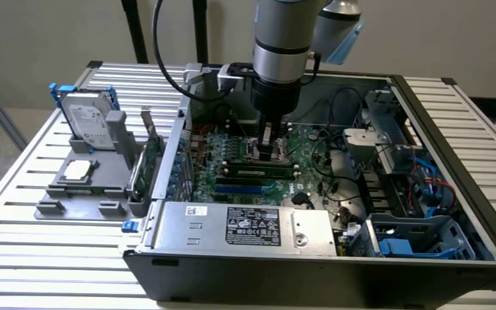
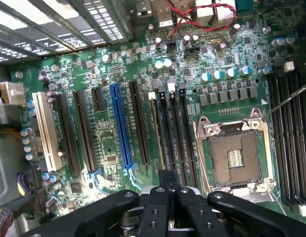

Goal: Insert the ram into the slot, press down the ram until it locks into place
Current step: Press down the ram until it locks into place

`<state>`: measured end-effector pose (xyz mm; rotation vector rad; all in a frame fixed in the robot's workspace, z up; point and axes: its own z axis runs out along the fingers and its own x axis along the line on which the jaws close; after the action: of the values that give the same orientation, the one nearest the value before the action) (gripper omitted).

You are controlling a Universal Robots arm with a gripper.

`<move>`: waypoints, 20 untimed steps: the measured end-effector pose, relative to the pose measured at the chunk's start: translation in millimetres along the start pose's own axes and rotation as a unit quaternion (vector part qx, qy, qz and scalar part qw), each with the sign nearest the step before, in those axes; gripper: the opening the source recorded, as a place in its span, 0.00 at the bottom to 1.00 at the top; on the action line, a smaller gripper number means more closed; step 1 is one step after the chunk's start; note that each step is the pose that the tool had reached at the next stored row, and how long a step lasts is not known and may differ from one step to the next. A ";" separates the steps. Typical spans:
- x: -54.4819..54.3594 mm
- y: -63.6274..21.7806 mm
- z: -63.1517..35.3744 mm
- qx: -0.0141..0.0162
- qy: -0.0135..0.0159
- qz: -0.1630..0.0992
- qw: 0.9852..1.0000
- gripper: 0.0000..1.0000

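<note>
Two fingers of the tool (image 1: 270,154) are pressed together, holding nothing, and point straight down into the open case (image 1: 317,274). Just under their tips we see the ram (image 1: 257,173) standing on edge in the slot (image 1: 219,174), with the tool roughly over its mid-length. We cannot tell whether the tips touch its top edge, nor whether the end clips have snapped in.

That is where we judge the risk lies. A push at a single spot may seat one end and leave the other riding high, so the stick tilts and one clip is left unlatched. The ram's top edge is thin, so the shut tips may slide off it and land on the neighbouring black slots (image 2: 175,128) right beside the tool, or on the motherboard (image 2: 108,148). A little farther out on one side sits the open processor socket (image 2: 237,158), whose contacts would not forgive a stray touch. On the other side is the blue slot (image 2: 120,128). If the notch is not lined up, more force will only bend the board.
</note>
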<state>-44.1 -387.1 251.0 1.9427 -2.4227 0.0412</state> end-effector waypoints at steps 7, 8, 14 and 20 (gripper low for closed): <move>0.0 0.0 0.0 -0.003 0.000 0.064 0.998 0.11; -0.1 0.0 0.1 -0.003 0.000 0.073 0.997 0.11; 0.0 0.0 0.0 -0.006 0.000 0.127 0.992 0.11; 0.0 0.0 0.0 -0.008 0.000 0.181 0.983 0.11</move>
<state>-44.1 -387.1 251.0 1.4702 -2.7307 0.0304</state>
